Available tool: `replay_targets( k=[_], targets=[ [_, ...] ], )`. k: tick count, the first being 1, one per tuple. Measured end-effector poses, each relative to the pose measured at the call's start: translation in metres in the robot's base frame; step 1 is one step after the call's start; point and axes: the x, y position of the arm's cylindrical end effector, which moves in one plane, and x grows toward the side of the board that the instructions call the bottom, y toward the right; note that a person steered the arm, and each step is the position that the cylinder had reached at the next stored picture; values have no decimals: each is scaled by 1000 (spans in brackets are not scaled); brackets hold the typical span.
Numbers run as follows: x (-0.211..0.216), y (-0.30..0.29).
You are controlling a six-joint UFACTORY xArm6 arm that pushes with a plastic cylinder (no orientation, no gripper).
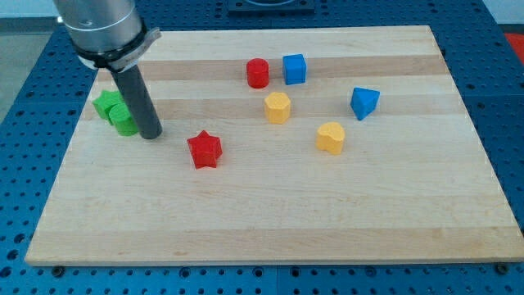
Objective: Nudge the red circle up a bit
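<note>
The red circle, a short red cylinder, stands on the wooden board near the view's top centre, just left of a blue cube. My tip rests on the board at the view's left, far from the red circle, down and to its left. The tip is right beside a green cylinder, on that block's right. The rod hides part of the green blocks.
A second green block sits up-left of the green cylinder. A red star lies right of my tip. A yellow hexagon, a yellow heart and a blue triangle lie right of centre.
</note>
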Motion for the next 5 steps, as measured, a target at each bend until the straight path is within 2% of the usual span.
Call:
replay_targets(
  k=[2,5],
  targets=[
    [-4,9],
    [-41,10]
  ],
)
